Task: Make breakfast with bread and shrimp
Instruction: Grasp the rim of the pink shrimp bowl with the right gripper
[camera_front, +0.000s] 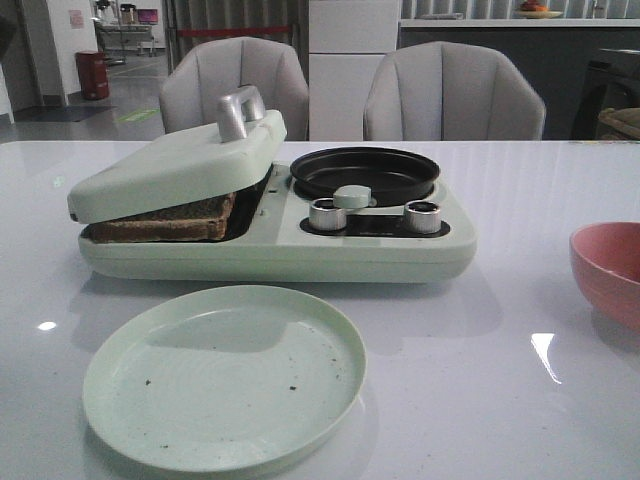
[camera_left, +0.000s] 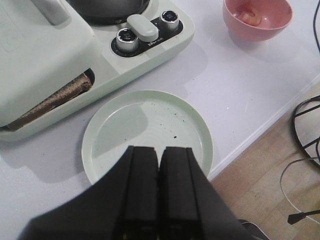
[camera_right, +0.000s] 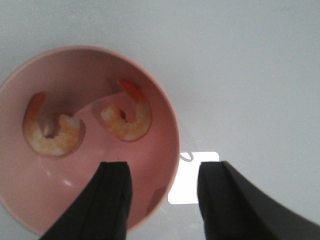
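The bread (camera_front: 165, 220) lies in the pale-green breakfast maker (camera_front: 280, 245), under its nearly lowered lid (camera_front: 175, 165); only the brown crust edge (camera_left: 55, 97) shows. Two curled orange-white shrimp (camera_right: 127, 117) (camera_right: 50, 132) rest in the pink bowl (camera_right: 150, 165). My right gripper (camera_right: 162, 172) hangs open above the bowl's rim, one finger over the bowl and the other over the table. My left gripper (camera_left: 160, 152) is shut with nothing in it, above the near edge of the empty green plate (camera_left: 100, 135). Neither gripper shows in the front view.
The maker's black frying pan (camera_front: 365, 170) sits at its right, with two silver knobs (camera_front: 327, 213) (camera_front: 422, 216) and a green knob (camera_front: 351, 196) in front. The green plate (camera_front: 225, 375) lies before the maker. The pink bowl (camera_front: 610, 270) is at the right edge. The table edge (camera_left: 270, 125) is near the plate.
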